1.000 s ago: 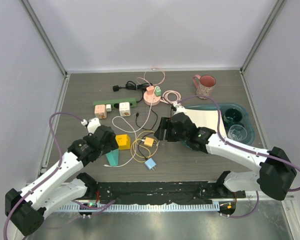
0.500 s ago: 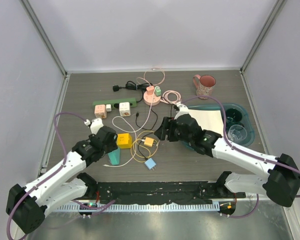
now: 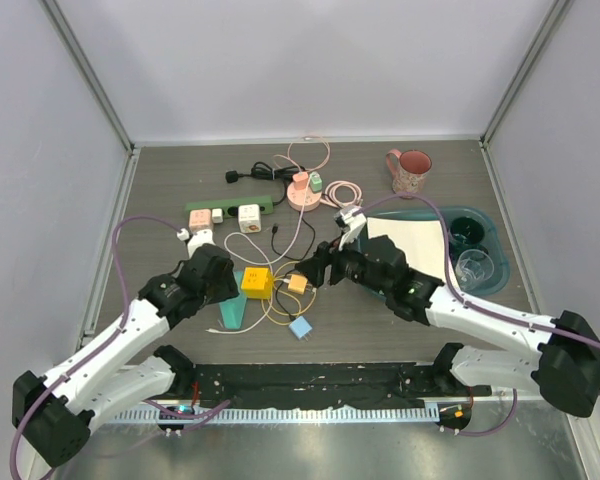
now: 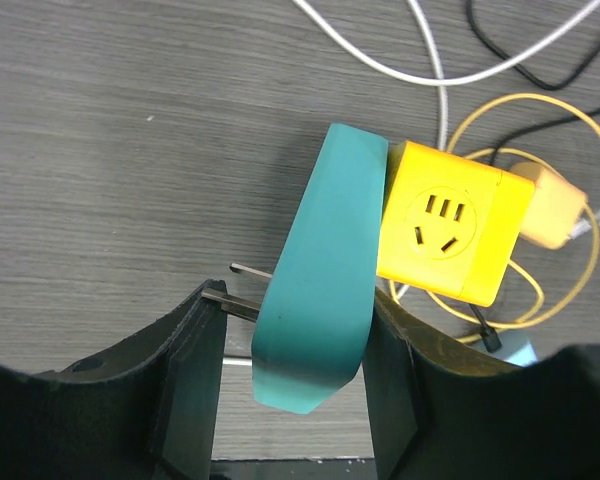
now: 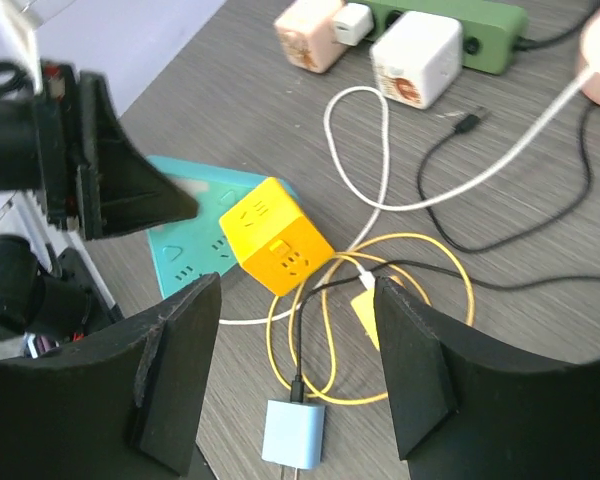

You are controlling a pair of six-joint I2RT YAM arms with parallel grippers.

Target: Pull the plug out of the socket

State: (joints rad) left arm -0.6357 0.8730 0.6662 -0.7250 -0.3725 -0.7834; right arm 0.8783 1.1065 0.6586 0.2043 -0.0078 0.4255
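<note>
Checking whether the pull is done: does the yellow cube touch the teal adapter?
Touching. The left wrist view shows the yellow cube flush against the teal adapter, no gap.

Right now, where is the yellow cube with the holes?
In the top view the yellow cube sits left of the table's middle, touching the teal adapter held by the left gripper, with the coiled yellow cable just right of it.

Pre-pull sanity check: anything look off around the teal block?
Yes. The teal socket block sits tilted on edge in the left hand, and its bare metal prongs poke toward one side of the hand. The yellow cube sits against its other face, with a yellow cord looped loosely beside it.
</note>
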